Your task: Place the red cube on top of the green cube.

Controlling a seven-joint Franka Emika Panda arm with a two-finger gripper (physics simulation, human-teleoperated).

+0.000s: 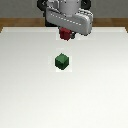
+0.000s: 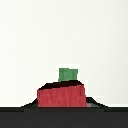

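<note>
**Overhead, the arm carries the red cube with the green cube on the table in front of it**

Here the arm hangs at the far edge of the table (image 1: 20, 95), its pale wrist housing slanted, higher toward the exterior view's left and lower toward the exterior view's right; the fingers (image 1: 65, 34) point down from under that housing and are mostly hidden by it; they are clamped on the red cube (image 1: 65, 34), which shows just beneath the housing and clear of the table surface.

In the wrist view the red cube (image 2: 60, 95) sits right between the fingers, filling the space there; its upper edge runs at a slight tilt, so it looks a little turned in the grasp; it is a plain cube with no long axis to speak of.

The green cube (image 1: 62, 61) rests on the table, apart from the fingers and lower than them, out in front of the fingertips toward the middle of the table; in the exterior view one corner edge faces the camera, so it stands turned on its base; in the wrist view the green cube (image 2: 68, 74) peeks out just past the red cube, partly hidden behind it.
</note>
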